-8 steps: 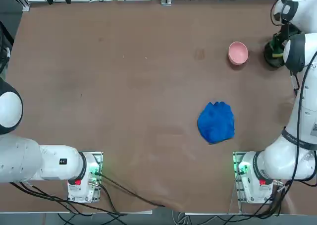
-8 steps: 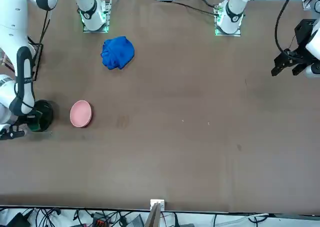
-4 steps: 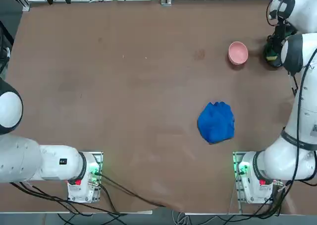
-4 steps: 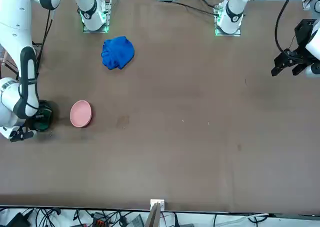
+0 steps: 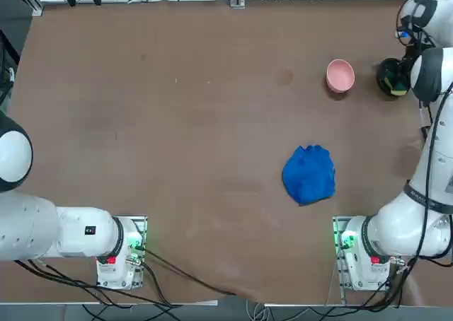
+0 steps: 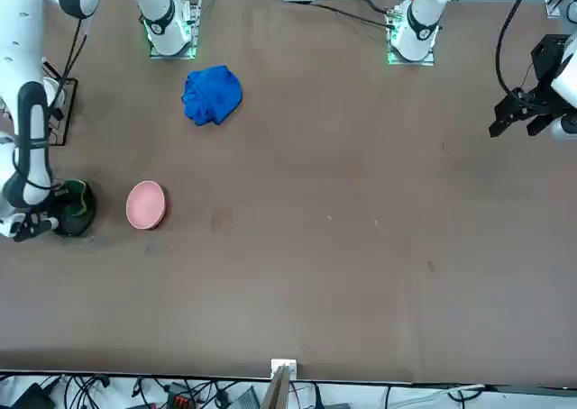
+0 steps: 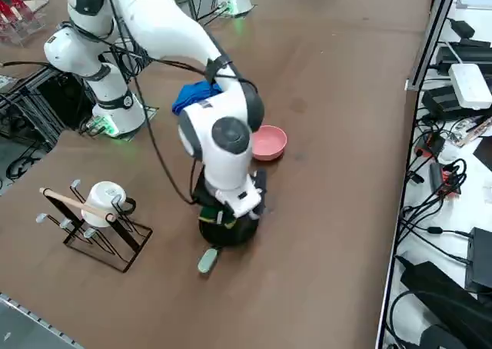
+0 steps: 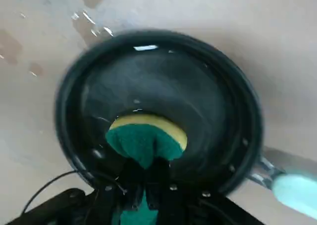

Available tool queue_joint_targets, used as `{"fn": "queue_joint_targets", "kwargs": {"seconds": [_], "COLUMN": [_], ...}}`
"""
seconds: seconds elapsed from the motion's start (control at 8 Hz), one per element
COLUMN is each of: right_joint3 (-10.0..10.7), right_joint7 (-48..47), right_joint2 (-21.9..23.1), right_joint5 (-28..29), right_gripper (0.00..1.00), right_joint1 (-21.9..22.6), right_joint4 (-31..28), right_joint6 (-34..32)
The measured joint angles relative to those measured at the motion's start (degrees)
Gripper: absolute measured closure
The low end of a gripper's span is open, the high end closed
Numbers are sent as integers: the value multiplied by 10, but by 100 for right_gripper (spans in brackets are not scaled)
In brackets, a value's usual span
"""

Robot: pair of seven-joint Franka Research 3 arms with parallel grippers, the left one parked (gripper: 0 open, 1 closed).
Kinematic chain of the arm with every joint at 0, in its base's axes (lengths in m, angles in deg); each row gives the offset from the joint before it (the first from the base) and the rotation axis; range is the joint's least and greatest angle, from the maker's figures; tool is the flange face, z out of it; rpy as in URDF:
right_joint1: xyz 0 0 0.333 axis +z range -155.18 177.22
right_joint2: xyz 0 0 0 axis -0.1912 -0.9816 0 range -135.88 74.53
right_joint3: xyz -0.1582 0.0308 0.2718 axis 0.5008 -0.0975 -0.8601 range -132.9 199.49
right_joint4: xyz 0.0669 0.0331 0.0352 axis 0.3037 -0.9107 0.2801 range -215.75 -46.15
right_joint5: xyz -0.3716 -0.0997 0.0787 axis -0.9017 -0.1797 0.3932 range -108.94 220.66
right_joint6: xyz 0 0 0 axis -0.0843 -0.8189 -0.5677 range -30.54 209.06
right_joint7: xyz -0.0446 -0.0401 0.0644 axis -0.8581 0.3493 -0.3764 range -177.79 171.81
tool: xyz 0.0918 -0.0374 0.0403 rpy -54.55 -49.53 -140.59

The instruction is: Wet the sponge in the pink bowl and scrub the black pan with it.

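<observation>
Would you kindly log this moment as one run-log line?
phase: scrubbing | right gripper: shut on sponge | sponge: inside black pan | pink bowl: beside pan

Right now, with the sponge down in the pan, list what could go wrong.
1. The right gripper pinches the sponge across its middle; scrubbing could pull it loose.
2. The black pan sits loose on the table, near its edge in the top view, and could slide or spin.
3. Water drops lie beside the pan; more scrubbing may splash further, toward the pink bowl.
</observation>
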Motion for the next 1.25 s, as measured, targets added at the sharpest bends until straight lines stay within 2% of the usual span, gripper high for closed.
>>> {"fn": "queue_joint_targets", "kwargs": {"seconds": [0.5, 0.75, 1.0, 1.25], "right_joint3": [-3, -18, -33, -36], "right_joint7": [18, 6, -30, -54], "right_joint2": [-2, -6, -9, -9], "right_joint5": [-16, -16, -17, -16], "right_gripper": [93, 93, 93, 93], "right_joint1": [-22, -21, -16, 5], "right_joint4": [0, 6, 15, 17], "right_joint6": [80, 129, 138, 130]}}
